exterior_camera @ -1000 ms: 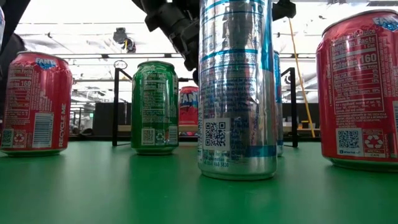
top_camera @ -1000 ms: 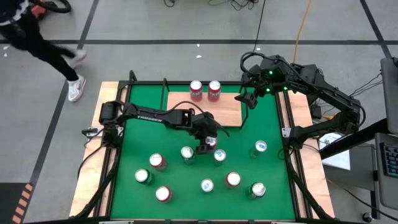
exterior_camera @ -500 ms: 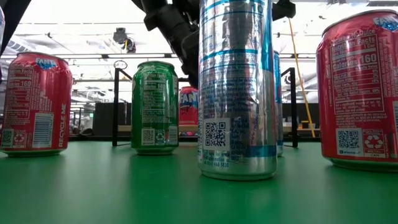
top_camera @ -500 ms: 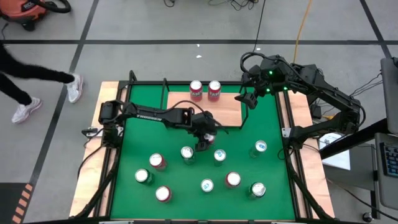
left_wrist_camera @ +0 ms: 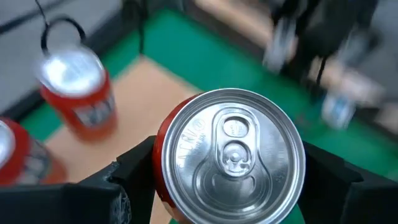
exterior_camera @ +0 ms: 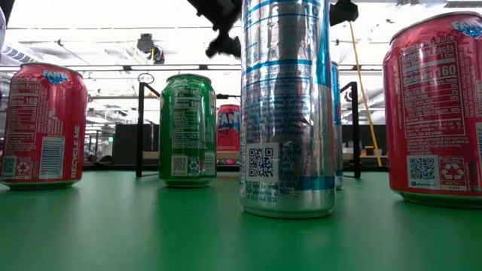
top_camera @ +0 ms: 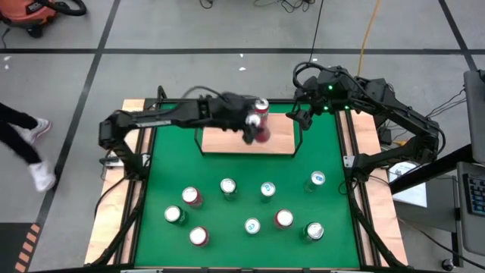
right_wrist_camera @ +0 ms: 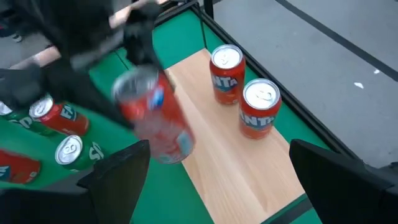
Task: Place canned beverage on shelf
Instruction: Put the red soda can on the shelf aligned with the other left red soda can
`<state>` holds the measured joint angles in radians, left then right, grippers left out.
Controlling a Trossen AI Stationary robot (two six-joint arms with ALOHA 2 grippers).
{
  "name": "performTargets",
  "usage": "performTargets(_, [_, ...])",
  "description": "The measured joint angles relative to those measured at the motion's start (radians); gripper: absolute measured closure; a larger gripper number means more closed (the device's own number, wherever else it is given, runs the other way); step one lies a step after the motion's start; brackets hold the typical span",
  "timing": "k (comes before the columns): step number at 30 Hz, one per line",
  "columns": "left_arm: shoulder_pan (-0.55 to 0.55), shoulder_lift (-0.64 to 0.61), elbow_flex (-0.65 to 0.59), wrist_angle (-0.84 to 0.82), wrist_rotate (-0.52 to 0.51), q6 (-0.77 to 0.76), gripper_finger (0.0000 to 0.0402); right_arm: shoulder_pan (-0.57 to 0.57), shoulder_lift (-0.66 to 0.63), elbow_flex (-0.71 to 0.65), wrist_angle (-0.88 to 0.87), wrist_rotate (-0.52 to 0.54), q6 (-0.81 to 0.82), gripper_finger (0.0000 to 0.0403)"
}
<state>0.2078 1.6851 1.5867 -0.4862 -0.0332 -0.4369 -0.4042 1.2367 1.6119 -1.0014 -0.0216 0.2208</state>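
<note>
My left gripper is shut on a red can above the shelf, a light-wood board with black rails at the mat's far side. In the left wrist view the can's silver top sits between my fingers. Two red Fanta cans stand upright on the board's far part. My right gripper hangs open and empty at the shelf's right end. In the right wrist view the held can shows blurred and tilted. My left gripper pinches the red can between its two fingers, one on each side of the wall just below the rim. The fingers come in at a slant, nearer sideways than straight down. The can is lifted clear over the shelf board and tilts a little.
Several cans stand on the green mat in front of the shelf, among them red and green. In the low view a tall silver can stands nearest. A person walks past the table's left side.
My left gripper has lifted the red can off the middle of the mat. It has carried the can quickly toward the far edge, and the can is now above the shelf board. The person has walked on at the left.
</note>
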Motion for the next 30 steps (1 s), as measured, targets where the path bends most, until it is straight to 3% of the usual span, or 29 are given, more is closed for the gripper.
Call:
performTargets(8, [0.060, -0.113, 0.000, 0.056, -0.052, -0.243, 0.0123, 0.001, 0.004, 0.000, 0.072, -0.004, -0.083, 0.0025])
performTargets(16, [0.075, -0.124, -0.003, 0.127, -0.050, -0.416, 0.0123, 0.018, 0.041, 0.000, 0.208, -0.006, -0.167, 0.0005])
performTargets(23, [0.076, -0.122, -0.001, 0.203, -0.091, -0.494, 0.0123, 0.071, 0.122, 0.000, 0.219, 0.007, -0.206, 0.0003])
performTargets(27, [0.080, -0.122, -0.001, 0.206, -0.097, -0.501, 0.0123, 0.082, 0.158, 0.000, 0.227, 0.109, -0.217, 0.0006])
performTargets(30, [0.080, -0.122, -0.001, 0.206, -0.097, -0.524, 0.0123, 0.083, 0.177, 0.000, 0.242, 0.126, -0.240, 0.0006])
